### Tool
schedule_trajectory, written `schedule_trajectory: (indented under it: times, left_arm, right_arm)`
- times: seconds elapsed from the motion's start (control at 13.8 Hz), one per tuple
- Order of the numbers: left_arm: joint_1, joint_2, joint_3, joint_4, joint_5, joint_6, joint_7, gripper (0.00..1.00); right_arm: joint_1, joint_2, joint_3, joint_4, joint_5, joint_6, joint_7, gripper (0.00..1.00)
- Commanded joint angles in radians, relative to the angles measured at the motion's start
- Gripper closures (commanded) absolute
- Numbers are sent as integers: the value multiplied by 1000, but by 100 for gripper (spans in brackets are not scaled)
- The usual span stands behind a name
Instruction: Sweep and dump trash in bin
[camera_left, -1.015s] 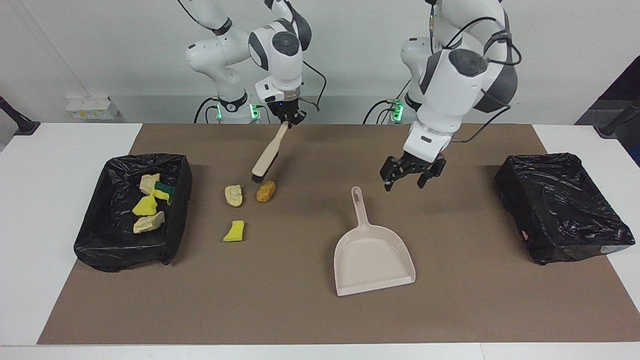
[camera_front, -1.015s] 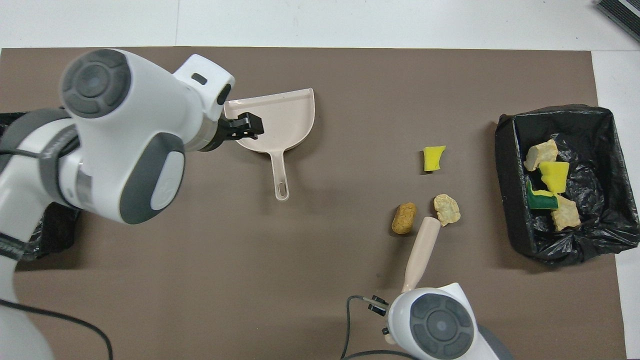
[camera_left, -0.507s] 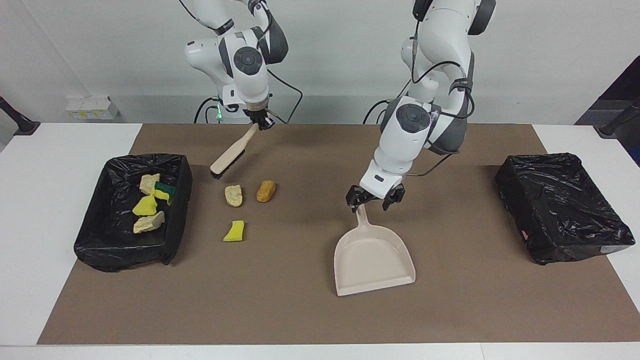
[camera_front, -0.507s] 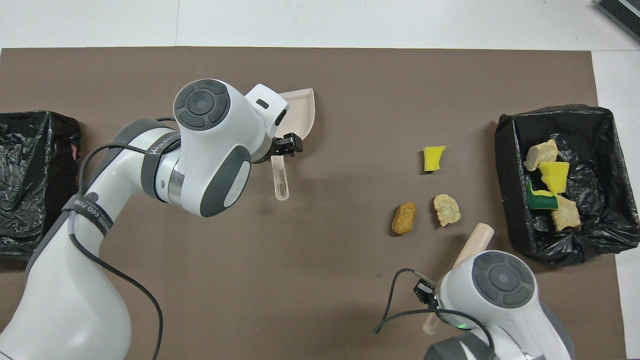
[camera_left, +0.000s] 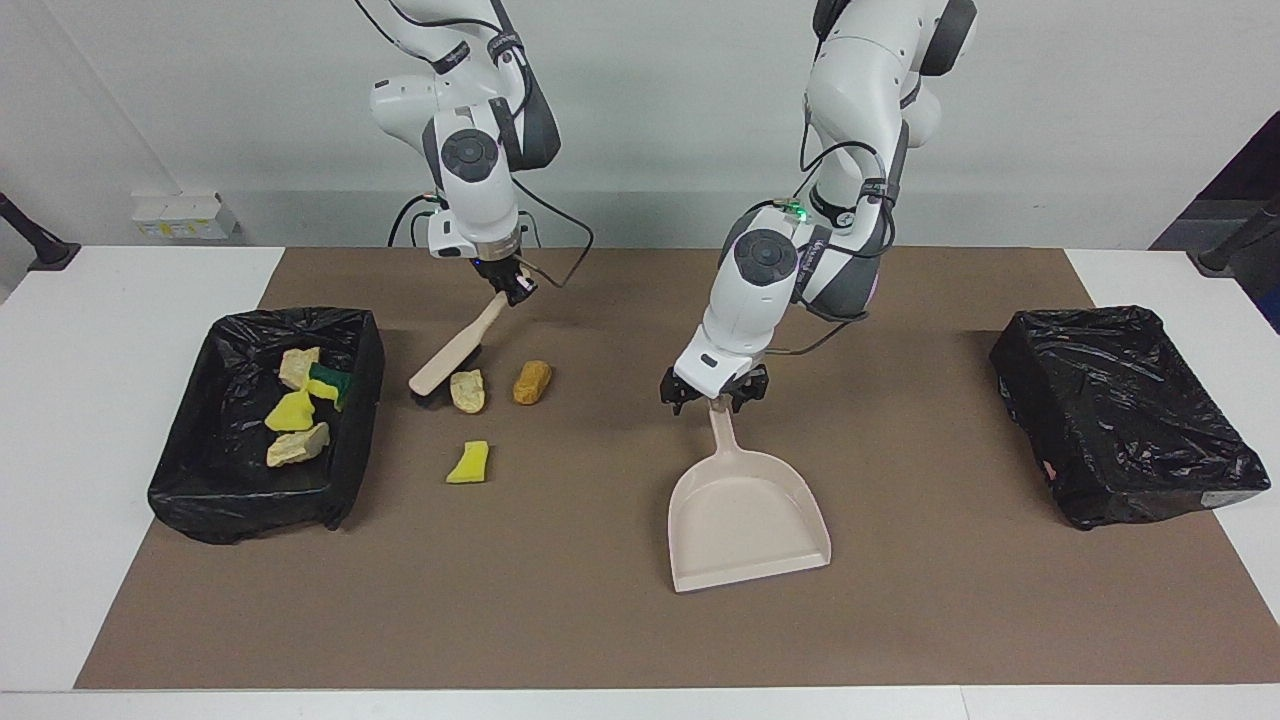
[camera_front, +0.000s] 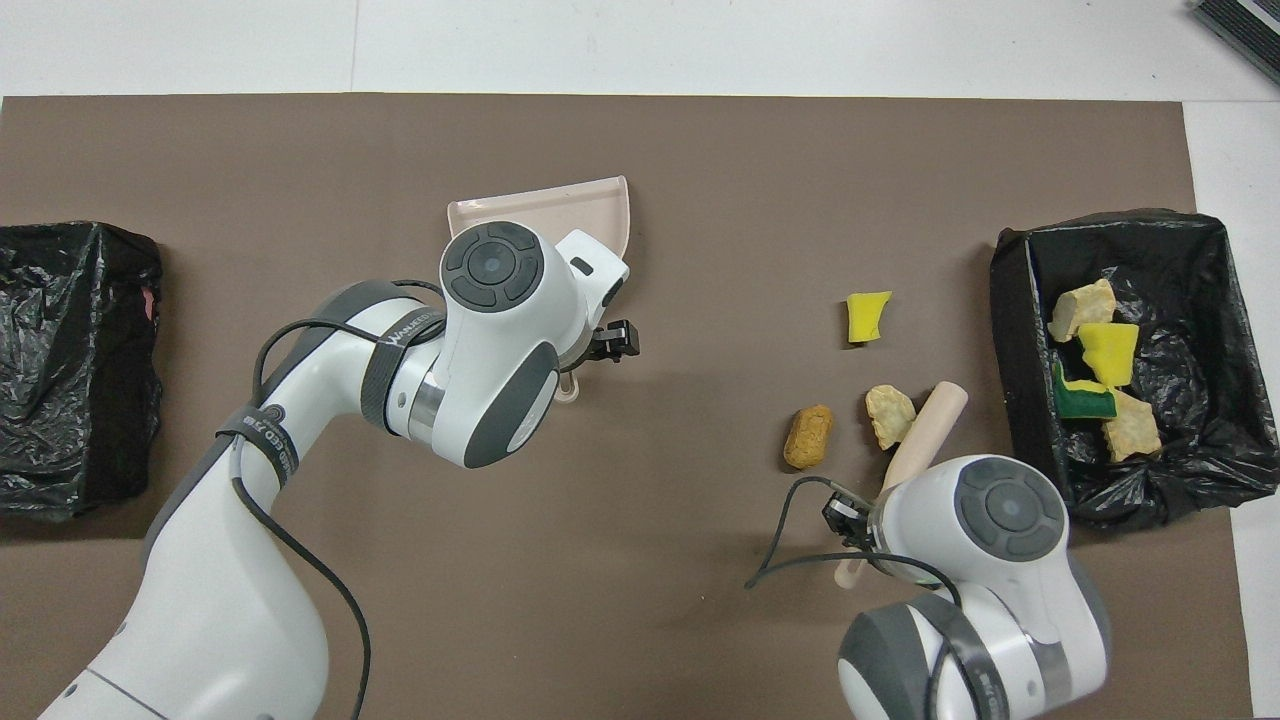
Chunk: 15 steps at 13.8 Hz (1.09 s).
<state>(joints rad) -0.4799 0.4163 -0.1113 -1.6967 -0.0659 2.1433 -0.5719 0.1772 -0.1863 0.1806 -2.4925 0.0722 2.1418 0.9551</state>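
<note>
While the right gripper (camera_left: 508, 290), jaws clamped on the brush (camera_left: 455, 350), sets it beside a tan scrap (camera_left: 467, 390), the left gripper (camera_left: 714, 398) straddles the dustpan (camera_left: 745, 515) handle, jaws apart.

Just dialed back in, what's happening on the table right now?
A sweep is being set up. The right gripper holds the brush, its head down beside the pale scrap. The orange-brown scrap and yellow scrap also lie loose on the mat. The left gripper, open, sits at the dustpan handle without gripping it. Four scraps are already in the bin at the right arm's end.
</note>
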Motion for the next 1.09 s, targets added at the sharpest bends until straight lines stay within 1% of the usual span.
schedule_trajectory:
  times: [0.0, 0.07, 0.14, 0.22, 0.36, 0.51, 0.65, 0.8, 0.94, 1.01]
  left_arm:
    - [-14, -11, 18, -11, 6, -10, -8, 0]
    - [-14, -11, 18, -11, 6, -17, -6, 14]
    - [-14, -13, 18, -11, 6, -31, -9, 65]
    - [-14, -14, 16, -11, 6, -48, -9, 100]
    - [-12, -14, 18, 0, 18, -65, -2, 100]
    - [-3, -37, 16, 5, 79, -109, 33, 100]
    - [7, -80, 31, 5, 86, -169, 186, 100]
    - [33, -100, 38, 3, 104, -229, 305, 100]
    - [61, -111, 38, -6, 176, -255, 380, 100]
    - [81, -126, 38, -15, 181, -261, 433, 100]
  right_arm:
    - [1, 149, 13, 151, -20, 30, 37, 100]
    - [13, 178, 11, 194, -20, 32, 40, 100]
    - [16, 204, 13, 239, -17, 33, 42, 100]
    - [25, 232, 13, 285, -3, 32, 50, 100]
    - [66, 278, 14, 369, 0, 32, 102, 100]
    - [105, 289, 14, 397, 65, 35, 106, 100]
    - [154, 289, 14, 432, 74, 9, 105, 100]
    - [148, 263, 13, 440, 69, -31, 87, 100]
    - [140, 213, 11, 442, 74, -136, 3, 100]
    - [142, 185, 10, 434, 74, -198, -62, 100]
